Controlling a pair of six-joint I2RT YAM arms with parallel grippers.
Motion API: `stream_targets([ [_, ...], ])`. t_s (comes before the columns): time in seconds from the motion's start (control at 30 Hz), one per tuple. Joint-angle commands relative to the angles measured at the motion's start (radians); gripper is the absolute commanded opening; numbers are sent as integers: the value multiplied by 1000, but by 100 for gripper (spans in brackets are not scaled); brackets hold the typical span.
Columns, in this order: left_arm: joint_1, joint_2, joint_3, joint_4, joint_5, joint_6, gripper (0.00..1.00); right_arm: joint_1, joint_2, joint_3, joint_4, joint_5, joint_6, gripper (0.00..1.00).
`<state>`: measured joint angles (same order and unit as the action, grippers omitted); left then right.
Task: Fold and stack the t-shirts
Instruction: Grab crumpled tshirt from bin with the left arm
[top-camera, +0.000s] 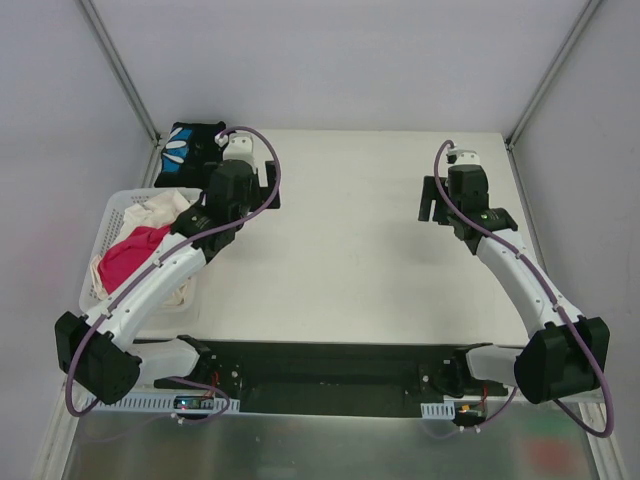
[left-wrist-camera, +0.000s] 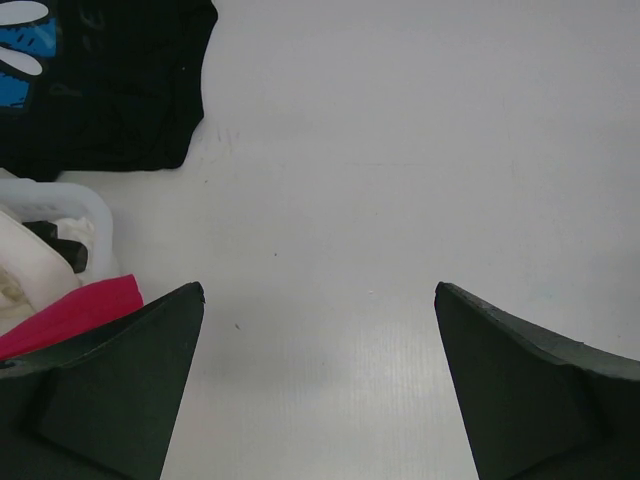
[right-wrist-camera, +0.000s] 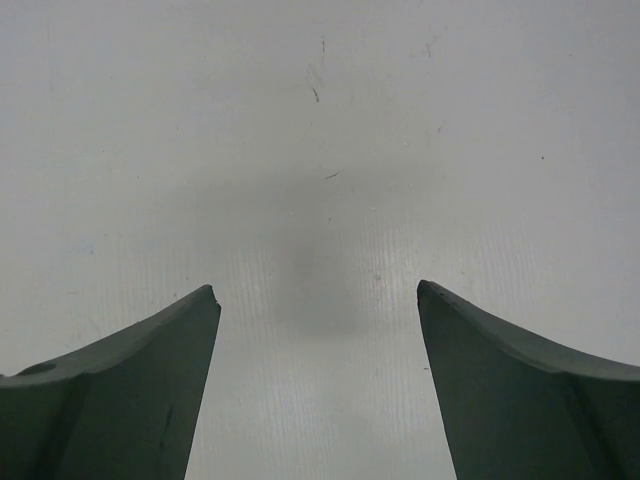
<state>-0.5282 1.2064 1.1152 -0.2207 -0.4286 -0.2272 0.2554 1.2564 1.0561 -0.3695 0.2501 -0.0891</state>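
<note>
Between shirts: black t-shirt (top-camera: 190, 150) lies compact, apparently already folded, at far-left corner of surface (top-camera: 380, 260); magenta t-shirt (top-camera: 135, 250) bunched in white basket (top-camera: 108, 215) at left edge, beside pale cloth (top-camera: 160, 208). Next move, likely: left pincer (left-wrist-camera: 320, 290) dips into basket, lifts magenta shirt out, spreads it flat for folding. Left arm bent across basket, pincer apart, holding nothing, just beside black shirt. Right arm stretched forward at right — right pincer (right-wrist-camera: 318, 288) apart, holding nothing, over bare surface

Ahead of the fingers of the left gripper (left-wrist-camera: 320, 292) the table (left-wrist-camera: 420, 150) is free; beyond its left-hand finger the black t-shirt (left-wrist-camera: 110, 90) and the basket (left-wrist-camera: 65, 197) block. Around the fingers of the right gripper (right-wrist-camera: 318, 288), free table.
</note>
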Motion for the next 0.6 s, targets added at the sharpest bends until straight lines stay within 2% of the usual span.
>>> stream_targets([
  [0.0,8,-33,-2,32,-2,-20,99,4,-8,27,0,8,12,83],
  [0.43,7,-56,-5,35,27,-23,99,5,-29,28,-5,-2,0,84],
  [0.57,8,-88,-37,34,19,-28,99,4,-31,31,3,-57,-3,84],
])
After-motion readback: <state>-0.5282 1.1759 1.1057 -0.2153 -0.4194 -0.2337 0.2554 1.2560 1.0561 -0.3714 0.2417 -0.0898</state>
